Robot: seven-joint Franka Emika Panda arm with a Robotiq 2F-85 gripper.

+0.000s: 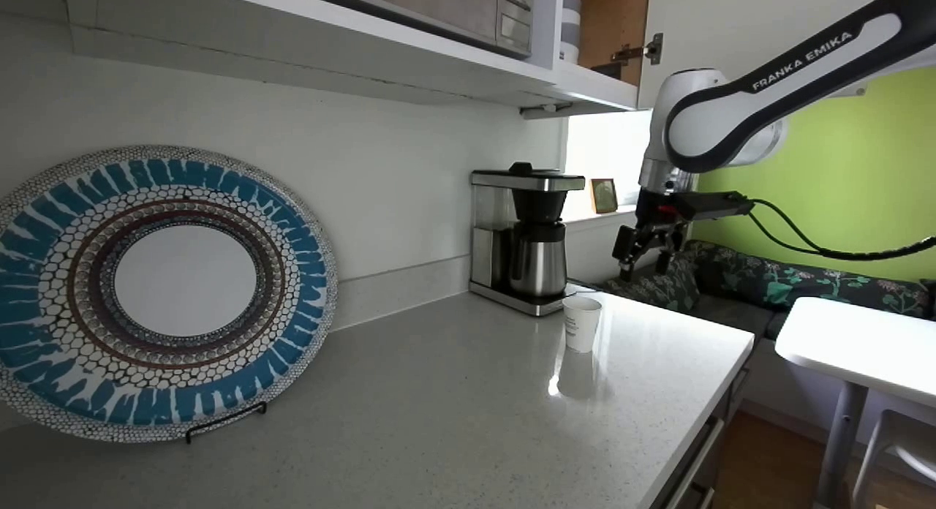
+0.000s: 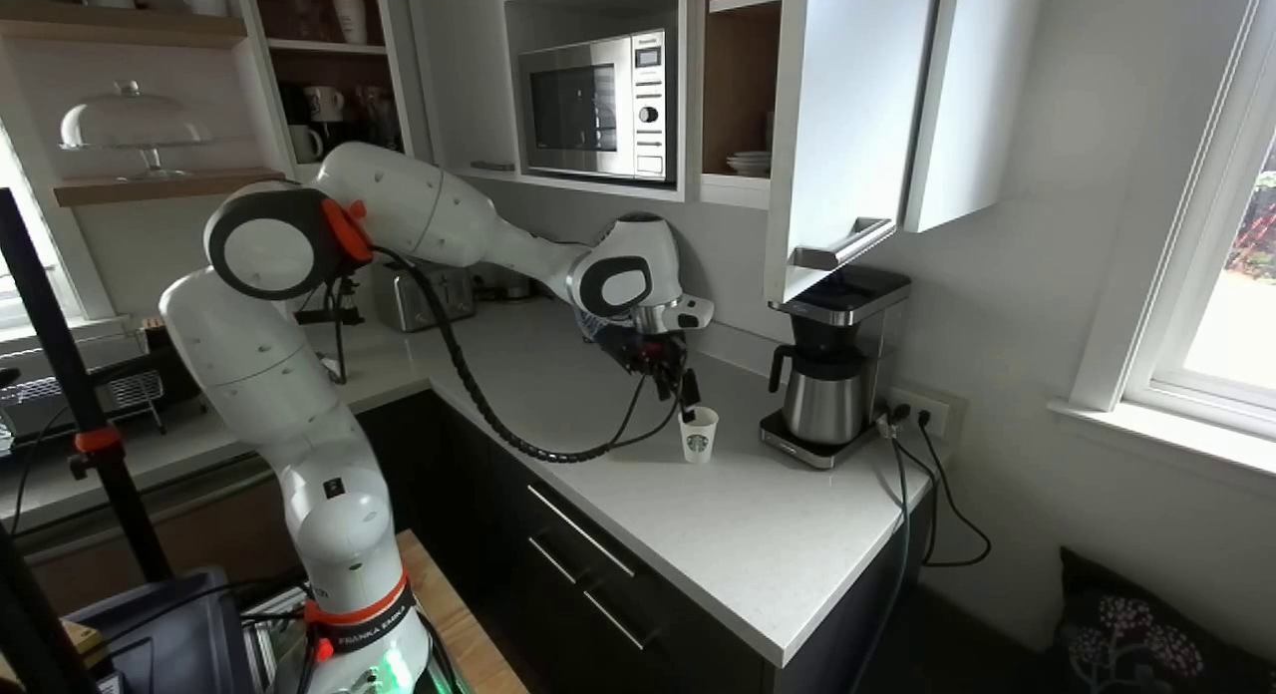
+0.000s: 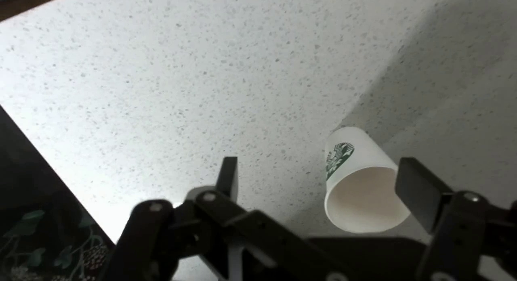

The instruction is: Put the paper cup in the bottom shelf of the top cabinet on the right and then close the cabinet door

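The white paper cup (image 1: 581, 326) stands upright on the counter near the coffee maker; its green logo shows in an exterior view (image 2: 699, 440) and in the wrist view (image 3: 359, 152). My gripper (image 3: 317, 180) is open above the cup, which appears between the fingers, nearer the right one. It also shows in both exterior views (image 1: 645, 264) (image 2: 678, 393). The top cabinet (image 2: 740, 86) has a brown interior. Its bottom shelf (image 2: 735, 188) shows mainly as a white front edge with small plates. The white cabinet door (image 2: 862, 106) stands open; it also shows in an exterior view (image 1: 702, 26).
The black and steel coffee maker (image 2: 827, 395) stands beside the cup, below the open door. A microwave (image 2: 598, 106) sits left of the cabinet. A large decorative plate (image 1: 183, 275) leans against the wall. The counter (image 1: 439, 406) ends at a front edge above drawers.
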